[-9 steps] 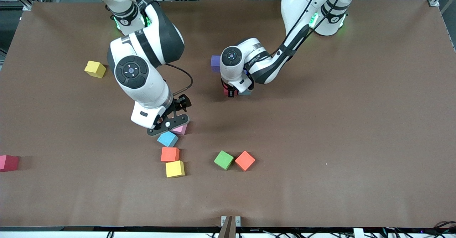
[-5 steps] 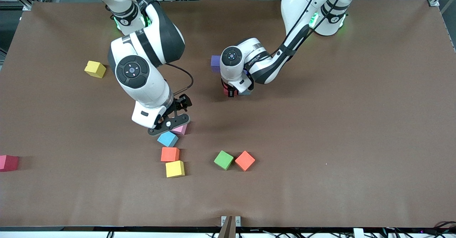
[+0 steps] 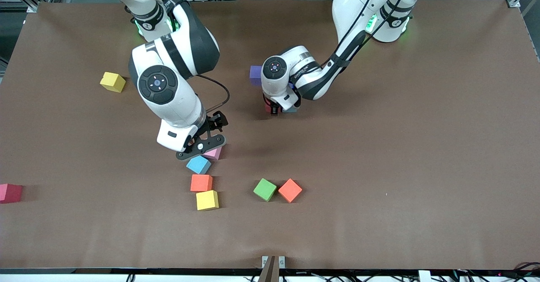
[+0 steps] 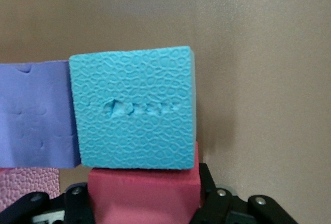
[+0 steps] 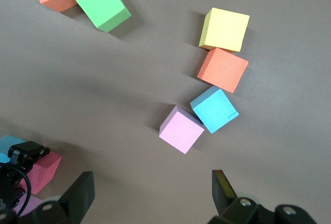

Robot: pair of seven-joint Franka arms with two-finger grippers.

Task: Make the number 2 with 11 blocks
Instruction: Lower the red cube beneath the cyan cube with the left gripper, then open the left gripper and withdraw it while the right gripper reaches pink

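Left pincer [image 3: 274,109] is down at the growing number 2 [image 4: 129,131] mid-tabletop, jaws either side of a red block [image 4: 145,193]. Whether they grip it or have let go, cannot tell. In the left wrist view that red block sits touching a light blue block [image 4: 133,113], with a purple block [image 4: 33,113] flush beside the blue and a pink block [image 4: 28,180] at the corner. Looks like the placing step for the red block.

Right pincer [image 5: 150,190] hovers wide open and empty over a pink cube [image 5: 181,129], which touches a light blue cube [image 5: 214,109]; an orange cube [image 5: 223,70] and a yellow cube [image 5: 224,29] run on toward the front camera.

Spare blocks: green cube [image 3: 265,189], orange [image 3: 290,190], yellow [image 3: 112,82], red-pink [image 3: 10,192] at the right arm's end of the tabletop.

Next, probably: left frees the red block and lifts straight up without nudging neighbours; right drops onto the pink cube, fingers clear of the blue one.
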